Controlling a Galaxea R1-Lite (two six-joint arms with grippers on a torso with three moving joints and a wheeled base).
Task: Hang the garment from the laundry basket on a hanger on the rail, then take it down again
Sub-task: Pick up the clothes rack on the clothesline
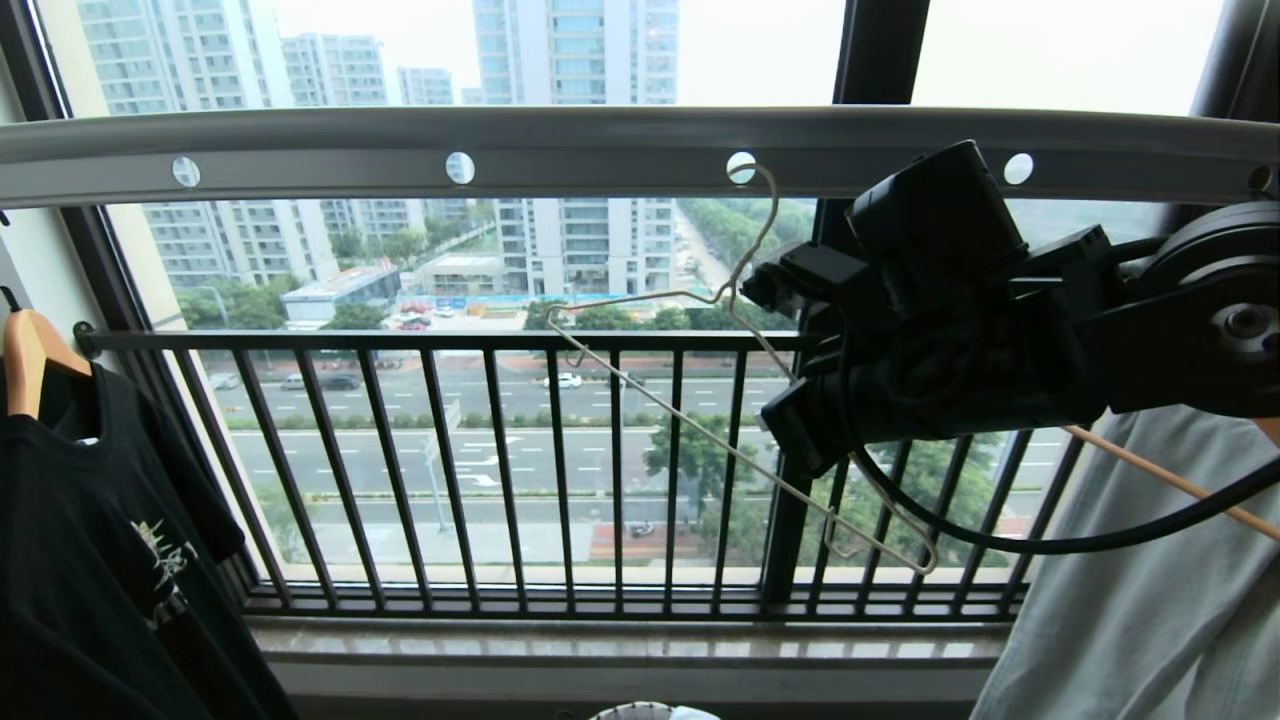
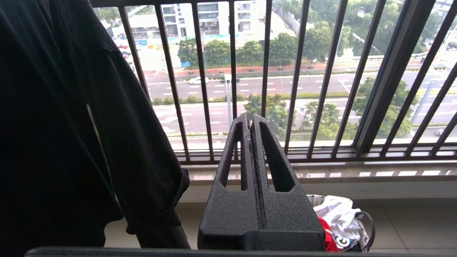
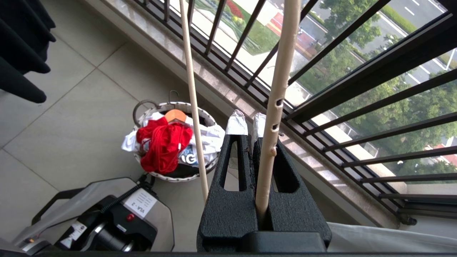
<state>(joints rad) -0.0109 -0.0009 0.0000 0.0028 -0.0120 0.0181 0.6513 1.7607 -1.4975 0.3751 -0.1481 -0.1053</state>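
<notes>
The grey rail [image 1: 600, 150] with round holes spans the top of the head view. The thin cream wire hanger [image 1: 690, 415] hangs tilted, its hook in one hole. My right gripper [image 1: 795, 425] is shut on the hanger's right arm; in the right wrist view the wire [image 3: 276, 92] runs between the closed fingers [image 3: 247, 123]. Far below on the floor stands the laundry basket [image 3: 167, 177], with the red garment [image 3: 162, 144] crumpled on top. My left gripper [image 2: 250, 119] is parked low, shut and empty, beside the hanging black T-shirt.
A black T-shirt [image 1: 90, 550] on a wooden hanger [image 1: 25, 350] hangs at the left. A pale garment [image 1: 1130, 580] on a wooden hanger [image 1: 1170, 480] hangs at the right. The black balcony railing [image 1: 500, 340] stands behind. White clothing [image 3: 210, 137] lies in the basket; my base [image 3: 107, 221] is beside it.
</notes>
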